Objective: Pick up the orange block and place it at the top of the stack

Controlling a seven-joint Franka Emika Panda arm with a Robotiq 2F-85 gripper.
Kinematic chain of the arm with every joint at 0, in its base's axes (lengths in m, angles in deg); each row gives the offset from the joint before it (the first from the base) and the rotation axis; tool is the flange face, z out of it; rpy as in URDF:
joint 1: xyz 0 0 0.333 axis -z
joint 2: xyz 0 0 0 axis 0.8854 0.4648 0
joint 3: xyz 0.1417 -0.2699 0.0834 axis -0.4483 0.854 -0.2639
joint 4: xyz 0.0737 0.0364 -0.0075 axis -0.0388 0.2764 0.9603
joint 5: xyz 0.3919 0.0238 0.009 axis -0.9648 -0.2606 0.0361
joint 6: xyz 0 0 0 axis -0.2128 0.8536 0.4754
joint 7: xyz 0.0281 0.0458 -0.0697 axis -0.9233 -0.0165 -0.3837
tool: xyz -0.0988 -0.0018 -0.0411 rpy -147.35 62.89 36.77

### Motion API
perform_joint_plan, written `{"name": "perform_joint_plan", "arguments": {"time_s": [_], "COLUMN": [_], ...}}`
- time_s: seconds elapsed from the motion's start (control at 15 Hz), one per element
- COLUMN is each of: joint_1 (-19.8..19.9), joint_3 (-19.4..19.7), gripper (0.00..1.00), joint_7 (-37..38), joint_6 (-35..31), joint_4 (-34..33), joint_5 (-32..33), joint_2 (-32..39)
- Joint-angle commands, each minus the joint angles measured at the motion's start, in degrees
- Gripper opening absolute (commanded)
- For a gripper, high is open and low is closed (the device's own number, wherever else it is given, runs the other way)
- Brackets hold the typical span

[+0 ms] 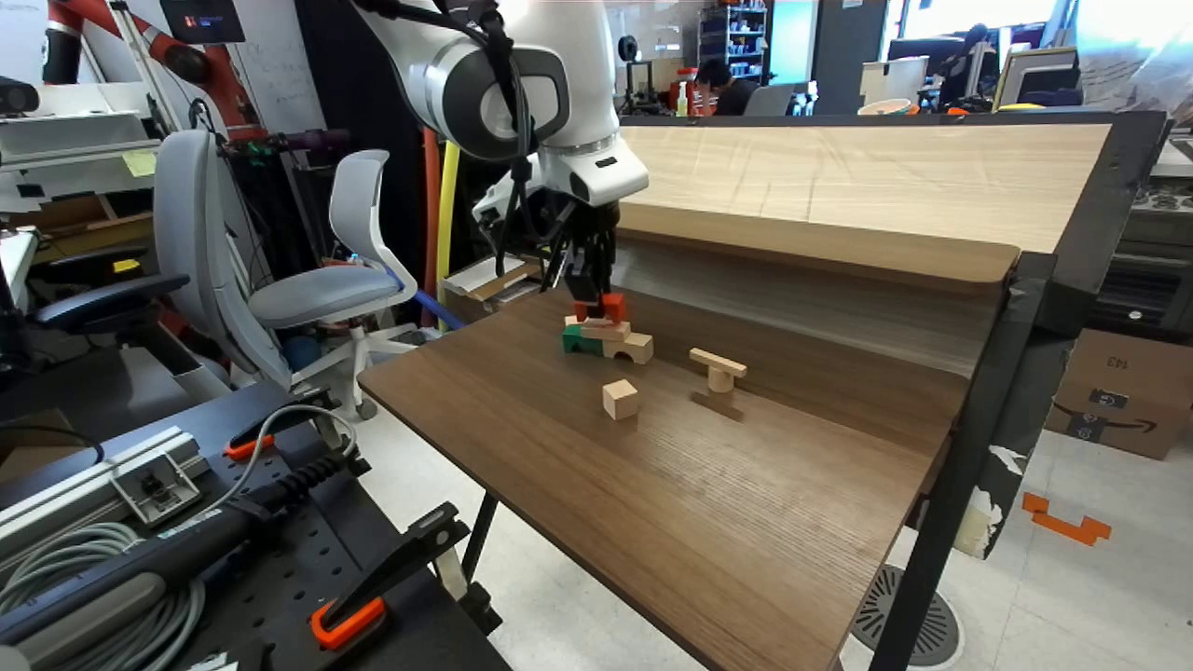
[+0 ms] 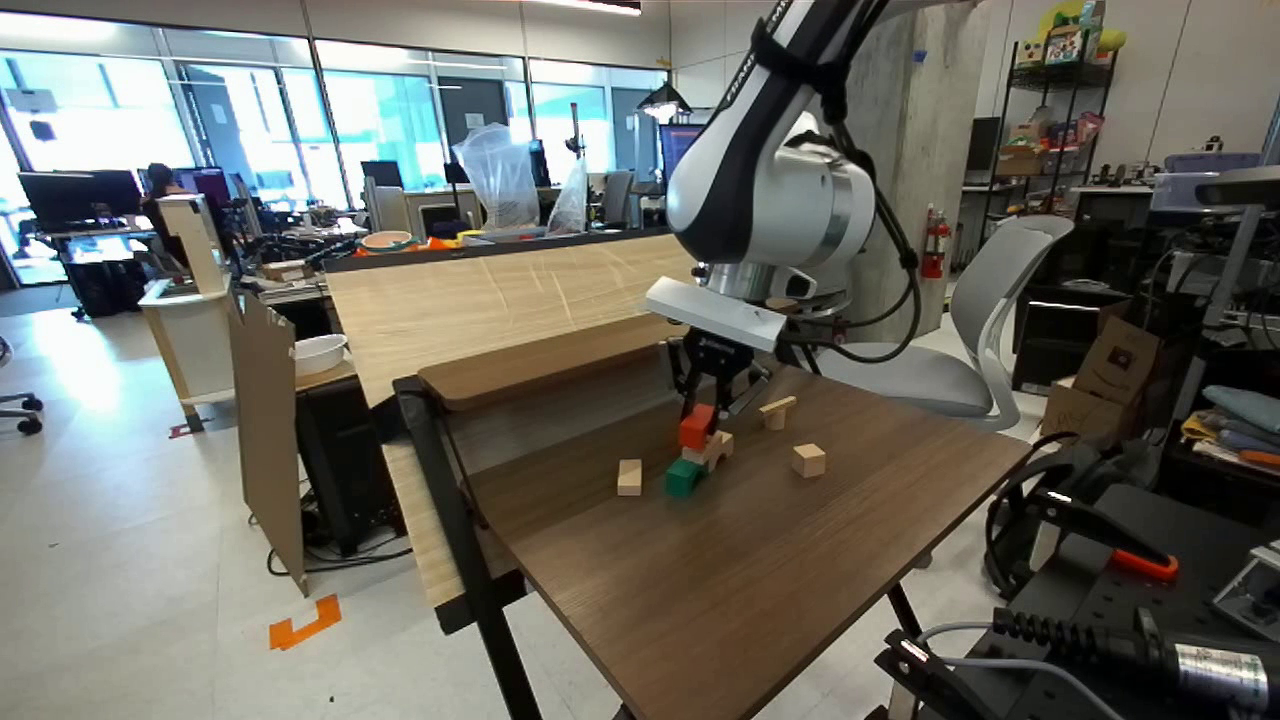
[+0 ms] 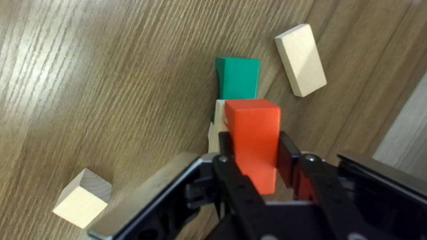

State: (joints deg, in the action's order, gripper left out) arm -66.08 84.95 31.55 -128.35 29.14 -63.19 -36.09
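Observation:
The orange block [image 3: 255, 133] is between the fingertips of my gripper [image 3: 256, 144] in the wrist view. Both fingers lie close against its sides, and the gripper looks shut on it. In both exterior views the orange block [image 1: 612, 306] [image 2: 697, 427] sits on or just above the stack's pale flat piece [image 1: 606, 330] [image 2: 712, 453]; I cannot tell whether it rests. The stack's green block [image 1: 582, 341] [image 2: 684, 478] is low on the table, beside a pale arched block [image 1: 632, 348], with the flat piece across them. The green block [image 3: 241, 78] also shows in the wrist view.
A pale cube [image 1: 621, 399] [image 2: 809, 460] [image 3: 81, 201] stands apart on the table [image 1: 652, 513]. A pale rectangular block [image 2: 629, 478] [image 3: 302, 60] lies near the stack. A pale bar balances on a short post [image 1: 719, 368] [image 2: 777, 412]. A raised shelf [image 1: 820, 238] borders the table.

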Motion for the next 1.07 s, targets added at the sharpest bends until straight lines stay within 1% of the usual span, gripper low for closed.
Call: {"name": "perform_joint_plan", "arguments": {"time_s": [0.0, 1.0], "joint_1": [1.1, 0.7], "joint_3": [-0.7, 0.1], "gripper": [0.1, 0.1], "joint_7": [-2.0, -0.6], "joint_6": [2.3, 1.9], "joint_4": [0.7, 0.4], "joint_5": [-1.5, -1.6], "joint_2": [-1.7, -1.1]}}
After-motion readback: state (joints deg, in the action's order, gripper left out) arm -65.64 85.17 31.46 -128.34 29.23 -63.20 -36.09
